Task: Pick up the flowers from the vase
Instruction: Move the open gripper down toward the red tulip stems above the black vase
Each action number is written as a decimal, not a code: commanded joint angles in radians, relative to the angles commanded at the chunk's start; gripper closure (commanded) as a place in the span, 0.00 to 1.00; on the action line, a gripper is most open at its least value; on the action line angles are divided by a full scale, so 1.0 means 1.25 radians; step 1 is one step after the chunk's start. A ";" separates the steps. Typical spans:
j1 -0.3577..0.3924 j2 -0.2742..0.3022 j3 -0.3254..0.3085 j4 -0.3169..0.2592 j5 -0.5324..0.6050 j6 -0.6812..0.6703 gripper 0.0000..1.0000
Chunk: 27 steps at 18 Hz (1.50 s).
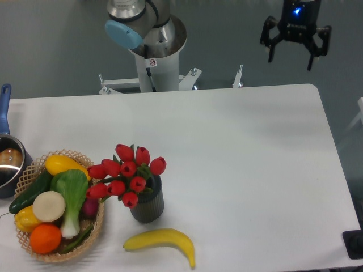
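Note:
A bunch of red tulip flowers (126, 171) with green stems stands in the dark ribbed vase (148, 204) near the table's front left. The blooms spread wider than the vase and lean left toward the basket. My gripper (290, 56) hangs high at the upper right, beyond the table's far edge, far from the flowers. Its two black fingers (270, 52) are spread apart with nothing between them.
A woven basket (34, 170) of vegetables and fruit sits left of the vase. A yellow banana (161, 241) lies in front of the vase. A pot (7, 164) with a blue handle is at the left edge. The arm's base (153, 51) stands behind the table.

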 joint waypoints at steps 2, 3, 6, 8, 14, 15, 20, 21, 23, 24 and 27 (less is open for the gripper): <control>-0.004 -0.001 -0.001 0.000 -0.029 -0.009 0.00; -0.006 -0.001 -0.004 0.000 -0.054 -0.009 0.00; -0.016 -0.002 -0.022 0.000 -0.186 -0.009 0.00; -0.032 -0.002 -0.047 0.002 -0.262 -0.006 0.00; -0.108 -0.025 -0.085 0.065 -0.351 -0.001 0.00; -0.115 -0.033 -0.090 0.083 -0.368 -0.001 0.00; -0.178 -0.080 -0.099 0.123 -0.405 0.000 0.00; -0.191 -0.091 -0.096 0.130 -0.405 0.000 0.00; -0.220 -0.108 -0.096 0.148 -0.405 0.000 0.00; -0.229 -0.109 -0.096 0.153 -0.405 0.000 0.00; -0.248 -0.108 -0.098 0.155 -0.405 0.018 0.00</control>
